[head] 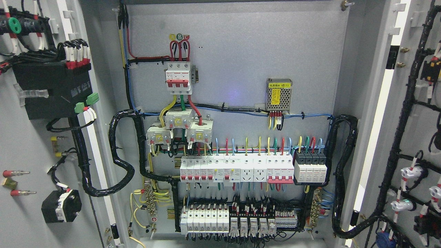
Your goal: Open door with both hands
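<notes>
Nearest the camera, at both frame edges: two cabinet doors, both swung wide open, inner faces toward the lens. No robot hand or arm shows anywhere, so finger state cannot be told for either side and no place can be set relative to a hand.

Left door (pixel 24 144): long axis vertical, hinged edge toward the cabinet. Carries a black module (pixel 51 88) with red-and-white wire ends on top and green connectors at its right, plus a black rotary switch body (pixel 62 206) lower down. A black corrugated cable loom (pixel 120 155) loops from this door into the cabinet.

Right door (pixel 413 137): also vertical, with a black loom (pixel 396 148) running down it and white indicator-lamp backs (pixel 410 172).

Farther back, grey mounting plate (pixel 241 51). Top: red-handled three-pole breaker (pixel 178 80). To its right, a perforated power supply (pixel 279 94) with a yellow label. Middle: a row of miniature breakers (pixel 237 169) fed by coloured wires. Bottom: white and black relays and terminals (pixel 237 220).
</notes>
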Robot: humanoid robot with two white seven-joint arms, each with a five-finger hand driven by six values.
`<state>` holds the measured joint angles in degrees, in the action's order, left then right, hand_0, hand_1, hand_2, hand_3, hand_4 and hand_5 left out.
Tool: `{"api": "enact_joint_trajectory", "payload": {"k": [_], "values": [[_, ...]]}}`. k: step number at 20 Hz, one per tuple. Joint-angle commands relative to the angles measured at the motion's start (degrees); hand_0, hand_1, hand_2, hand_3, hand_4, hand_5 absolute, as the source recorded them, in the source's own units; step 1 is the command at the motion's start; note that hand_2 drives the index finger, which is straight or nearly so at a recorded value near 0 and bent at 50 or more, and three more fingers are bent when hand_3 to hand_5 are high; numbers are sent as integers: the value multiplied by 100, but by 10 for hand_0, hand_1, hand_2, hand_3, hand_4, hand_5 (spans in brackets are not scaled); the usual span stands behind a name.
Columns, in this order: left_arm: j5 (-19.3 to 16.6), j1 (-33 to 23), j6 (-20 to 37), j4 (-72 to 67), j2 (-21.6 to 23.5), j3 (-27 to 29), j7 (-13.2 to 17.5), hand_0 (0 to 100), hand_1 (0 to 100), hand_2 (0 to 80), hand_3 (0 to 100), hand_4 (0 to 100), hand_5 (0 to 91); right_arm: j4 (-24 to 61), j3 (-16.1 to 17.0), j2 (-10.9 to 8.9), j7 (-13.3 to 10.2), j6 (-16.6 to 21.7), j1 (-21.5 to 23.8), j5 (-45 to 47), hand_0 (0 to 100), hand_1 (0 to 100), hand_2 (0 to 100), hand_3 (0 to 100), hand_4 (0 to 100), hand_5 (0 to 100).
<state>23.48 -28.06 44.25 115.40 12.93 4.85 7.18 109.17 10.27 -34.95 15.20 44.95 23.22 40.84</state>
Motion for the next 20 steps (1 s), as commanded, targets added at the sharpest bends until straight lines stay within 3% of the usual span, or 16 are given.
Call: {"api": "enact_joint_trajectory", "payload": {"k": [1,8,20], "values": [[684,-121,4100,-18,368,719,3,0,0,0,0,31,0,-141,71,-135,35,857,16,3,0,0,0,0,0,0],[1282,-279,4259,-88,623,1237,12,0,0,0,0,31,0,-361,220,-170,97,901,-28,12,0,0,0,0,0,0],[1493,-367,4250,-685,895,1484,3,0,0,0,0,32,0,-414,282,-170,97,1068,-45,73,0,0,0,0,0,0]]}}
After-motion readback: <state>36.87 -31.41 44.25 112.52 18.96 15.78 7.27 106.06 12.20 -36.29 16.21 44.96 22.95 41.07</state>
